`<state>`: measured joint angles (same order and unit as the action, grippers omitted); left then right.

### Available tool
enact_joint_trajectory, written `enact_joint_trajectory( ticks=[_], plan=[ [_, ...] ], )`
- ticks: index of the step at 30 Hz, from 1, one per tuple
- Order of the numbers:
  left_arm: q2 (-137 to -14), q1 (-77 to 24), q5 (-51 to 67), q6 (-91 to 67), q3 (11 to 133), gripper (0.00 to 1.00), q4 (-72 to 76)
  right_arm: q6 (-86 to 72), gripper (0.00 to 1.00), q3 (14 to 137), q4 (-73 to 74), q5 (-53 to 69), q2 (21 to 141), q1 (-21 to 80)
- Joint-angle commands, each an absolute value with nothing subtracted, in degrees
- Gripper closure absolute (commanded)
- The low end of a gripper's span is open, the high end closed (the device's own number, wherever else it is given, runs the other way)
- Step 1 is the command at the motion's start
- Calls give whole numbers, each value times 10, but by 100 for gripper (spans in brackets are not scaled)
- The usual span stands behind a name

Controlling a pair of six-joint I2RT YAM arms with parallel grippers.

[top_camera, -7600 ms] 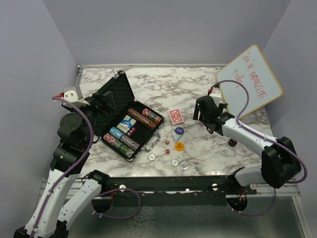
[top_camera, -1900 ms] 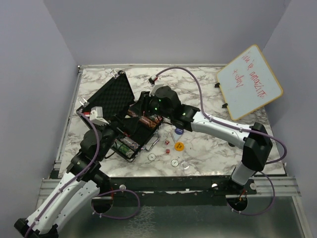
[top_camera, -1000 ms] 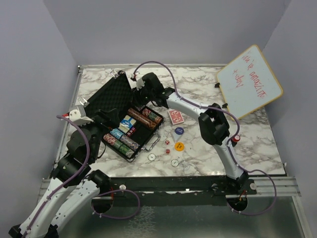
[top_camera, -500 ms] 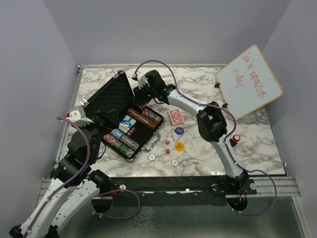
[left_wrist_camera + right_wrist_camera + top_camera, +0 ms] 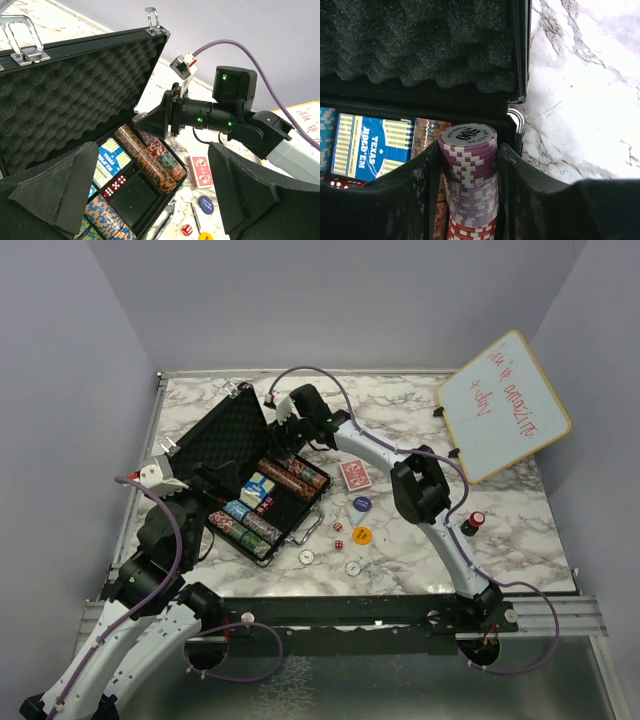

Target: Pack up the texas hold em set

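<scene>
The black case lies open at the left, its foam lid raised. The tray holds striped chip rows, a blue deck and red dice. My right gripper reaches across to the tray's far right corner and is opening around the purple chip stack marked 500. My left gripper is open and empty above the tray's near left. A red deck, a blue button, an orange button and a red die lie on the marble.
A wood-framed whiteboard leans at the back right. A small black cylinder with a red-white top stands at the right. White round buttons lie near the front edge. The case handle faces the loose pieces.
The right arm swung from the right of the table over the case to its far right corner and has only settled slightly in the last half second. The left arm drew back left.
</scene>
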<state>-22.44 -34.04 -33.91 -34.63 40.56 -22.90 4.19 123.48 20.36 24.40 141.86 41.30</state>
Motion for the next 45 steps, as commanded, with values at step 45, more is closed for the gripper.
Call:
enact_joint_trajectory(
  ticks=[45],
  plan=[
    [-246, -340, -234, -330, 388, 1, -210, -184, 7, 766, 174, -140, 1070, 406]
  ],
)
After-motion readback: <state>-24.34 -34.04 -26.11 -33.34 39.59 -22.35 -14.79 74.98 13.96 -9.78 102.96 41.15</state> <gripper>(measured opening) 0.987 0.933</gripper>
